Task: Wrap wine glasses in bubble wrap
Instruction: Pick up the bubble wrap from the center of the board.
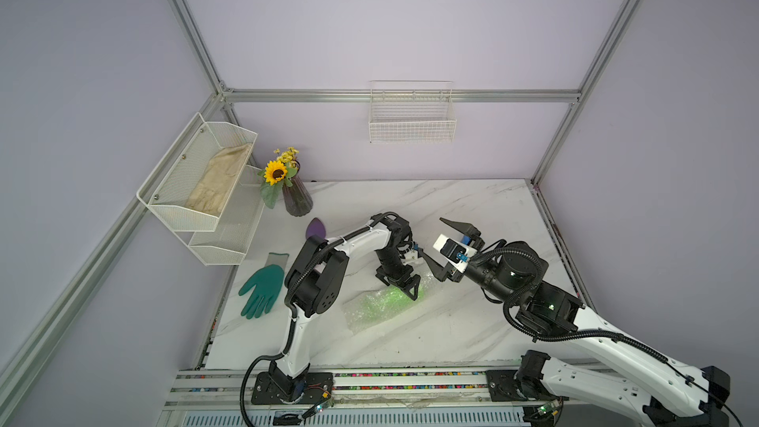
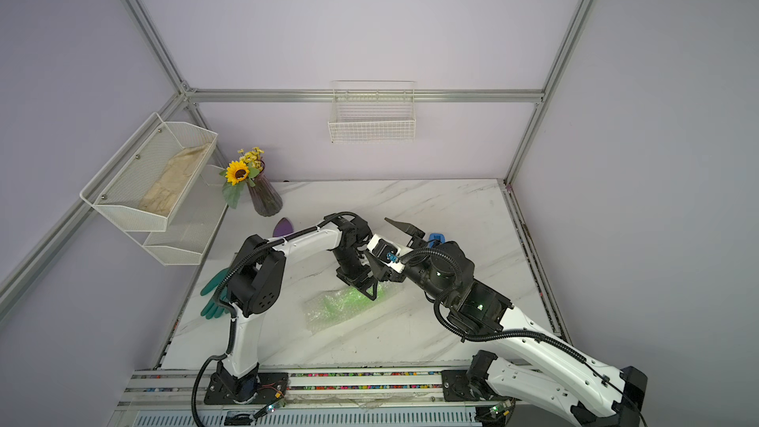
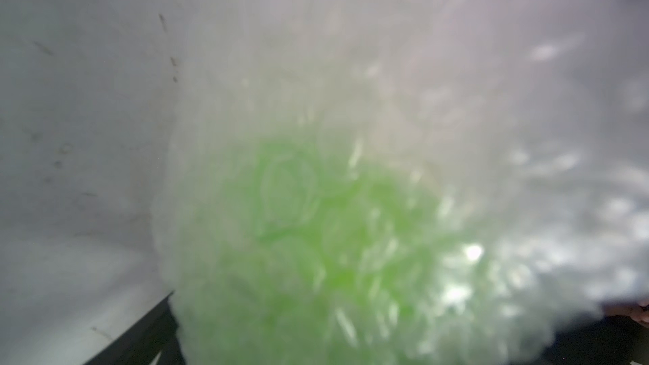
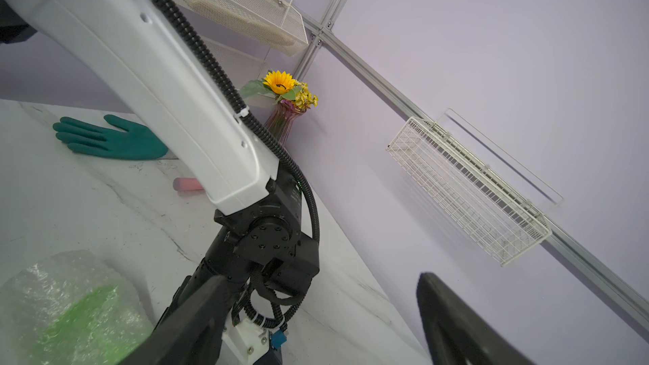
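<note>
The wine glass (image 1: 392,298) lies on its side near the middle of the counter (image 1: 472,207), enclosed in the bubble wrap (image 1: 363,314). Its green shows through the film in both top views, so I judge the roll largely made. The left end effector (image 1: 399,287) points down over the brighter green end of the bundle with its jaws apart, one on each side of it. In the left wrist view the film fills the frame, blurred, and I cannot tell whether the fingers press it. I read this posture as a restraint: crinkly film tends to spring open, and a round bundle can roll. The right end effector (image 1: 430,237) is raised clear beside the left wrist, jaws wide apart and empty, which leaves it free to tuck a loose end of the wrap. The teal glove (image 1: 263,291) and the purple vase (image 1: 296,199) sit well apart from the work.
</note>
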Controlling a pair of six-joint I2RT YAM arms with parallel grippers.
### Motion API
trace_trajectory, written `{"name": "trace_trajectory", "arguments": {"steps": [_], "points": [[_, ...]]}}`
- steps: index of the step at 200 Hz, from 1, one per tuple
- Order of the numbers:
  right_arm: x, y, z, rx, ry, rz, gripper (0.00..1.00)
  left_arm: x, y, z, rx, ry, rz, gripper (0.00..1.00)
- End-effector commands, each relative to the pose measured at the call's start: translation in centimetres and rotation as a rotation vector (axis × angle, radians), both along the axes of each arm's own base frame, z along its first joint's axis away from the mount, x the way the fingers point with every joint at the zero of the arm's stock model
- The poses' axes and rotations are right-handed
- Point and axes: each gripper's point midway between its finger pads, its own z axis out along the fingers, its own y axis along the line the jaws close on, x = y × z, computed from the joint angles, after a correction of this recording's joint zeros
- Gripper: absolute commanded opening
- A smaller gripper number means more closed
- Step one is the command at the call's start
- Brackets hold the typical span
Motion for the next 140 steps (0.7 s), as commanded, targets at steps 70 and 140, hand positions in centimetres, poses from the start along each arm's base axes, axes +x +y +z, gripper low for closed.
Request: {"name": "trace_trajectory", "arguments": {"steps": [70,140], "points": [[6.4,-1.9,-7.0,0.433,0.613,-0.404,0.88,5.1,4.8,0.0,0.059,-0.088,0.249,0.79],[7.3,2.7,-18.1,0.659,1.261,-0.119,0.83,6.7,4.8,4.9,-0.301,-0.114,0.391,0.71]]}}
